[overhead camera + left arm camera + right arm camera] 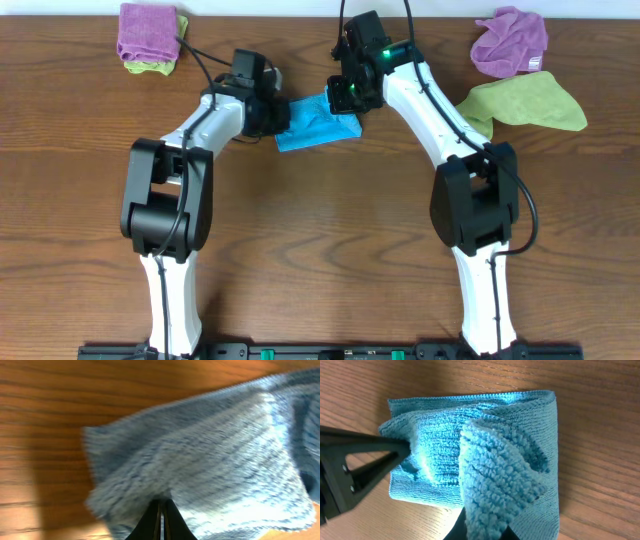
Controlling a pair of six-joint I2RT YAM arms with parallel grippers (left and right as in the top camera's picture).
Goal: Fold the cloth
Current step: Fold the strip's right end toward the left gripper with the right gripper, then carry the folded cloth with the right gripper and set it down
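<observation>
Soft, light cloth (440, 435) sags from my right gripper (481, 531), clamped on a lifted flap. My left gripper (161, 511) touches the cloth with its closed tips.

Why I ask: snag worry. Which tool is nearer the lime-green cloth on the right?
Right. The right tool holds the blue cloth, left of the lime-green cloth; the left tool only touches its opposite side, farther away.

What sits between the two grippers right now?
Only the blue cloth, bunched between the left gripper and the right gripper; the overhead view shows it.
</observation>
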